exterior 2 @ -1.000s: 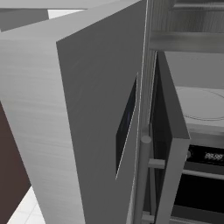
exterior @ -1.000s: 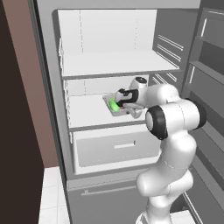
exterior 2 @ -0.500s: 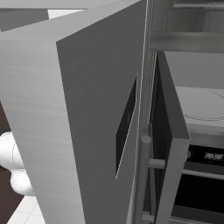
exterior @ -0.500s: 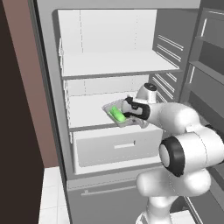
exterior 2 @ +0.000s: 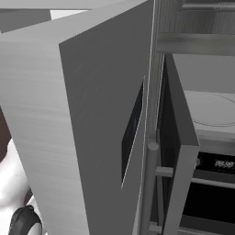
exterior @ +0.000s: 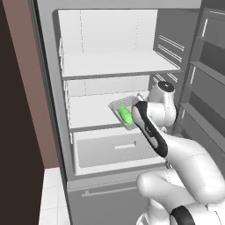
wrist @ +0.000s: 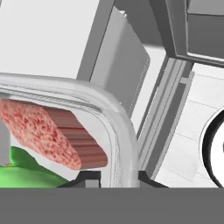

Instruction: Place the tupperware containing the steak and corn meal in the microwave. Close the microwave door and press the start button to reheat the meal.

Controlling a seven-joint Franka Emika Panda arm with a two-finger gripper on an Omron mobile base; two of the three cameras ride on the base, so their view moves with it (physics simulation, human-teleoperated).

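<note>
The tupperware (exterior: pixel 123 113) is a small clear tub at the front edge of the fridge's middle shelf (exterior: pixel 90 112), with the green lump (exterior: pixel 125 115) showing inside. My gripper (exterior: pixel 134 113) is shut on its right rim, mostly hidden behind my forearm. In the hand view the tub's rim (wrist: pixel 119 144) runs down between my fingertips (wrist: pixel 86 178), with the red steak (wrist: pixel 41 129) and green corn (wrist: pixel 24 173) inside. The microwave's pale cavity and turntable (exterior 2: pixel 212 109) lie to the right, and the microwave door (exterior 2: pixel 178 147) stands open with its vertical bar handle (exterior 2: pixel 150 183).
The fridge (exterior: pixel 110 39) stands open with white shelves and a drawer (exterior: pixel 115 149) below the tub. Its wide grey door (exterior 2: pixel 82 128) stands between my arm and the microwave. An oven display (exterior 2: pixel 225 164) sits under the microwave. A dark wall (exterior: pixel 13 132) is at the left.
The tupperware has shifted a little right and toward the shelf's front edge in my grip. My elbow has swung low and to the right, and my white body now shows in the right base view.
</note>
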